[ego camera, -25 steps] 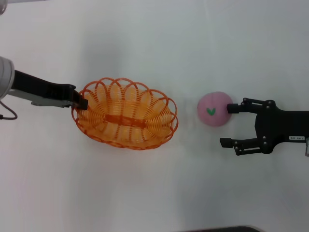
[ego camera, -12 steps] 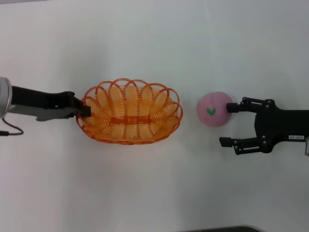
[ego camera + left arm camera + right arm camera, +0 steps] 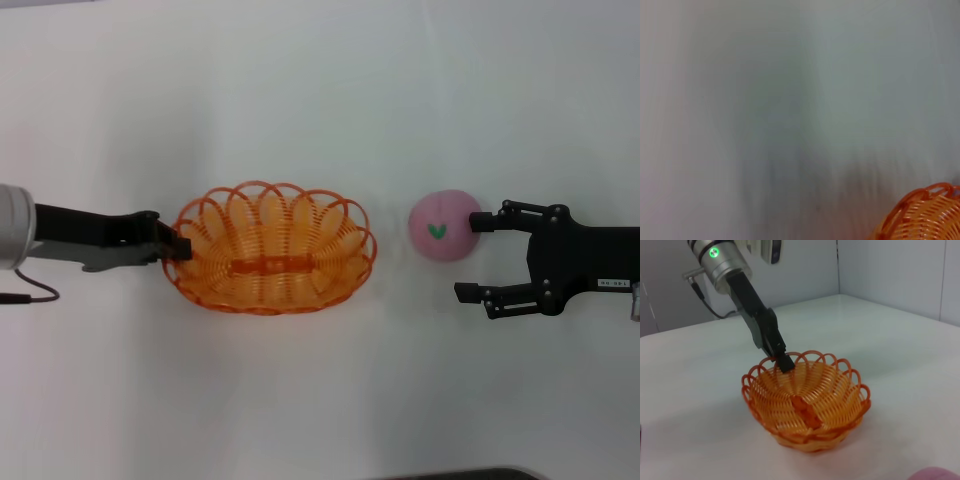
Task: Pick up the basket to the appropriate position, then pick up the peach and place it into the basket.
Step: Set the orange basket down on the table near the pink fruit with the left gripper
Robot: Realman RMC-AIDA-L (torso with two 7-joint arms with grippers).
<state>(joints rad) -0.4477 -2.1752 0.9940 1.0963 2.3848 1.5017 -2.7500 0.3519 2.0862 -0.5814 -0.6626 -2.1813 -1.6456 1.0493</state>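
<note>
The orange wire-weave basket [image 3: 272,248] sits at the centre left of the white table in the head view. My left gripper [image 3: 176,245] is shut on its left rim. The right wrist view shows the same grip on the basket [image 3: 805,400] by the left gripper [image 3: 783,362]. A corner of the basket [image 3: 925,212] shows in the left wrist view. The pink peach [image 3: 444,226] with a green leaf mark lies right of the basket. My right gripper [image 3: 472,258] is open just right of the peach, its upper finger touching or nearly touching the peach.
The white table [image 3: 320,90] spreads all around the basket and peach. A dark edge [image 3: 450,474] shows at the table's near side. Grey walls [image 3: 890,270] stand behind the table in the right wrist view.
My left gripper has swung the basket from tilted to level and carried it slightly toward the near side. The peach and right gripper have not moved.
</note>
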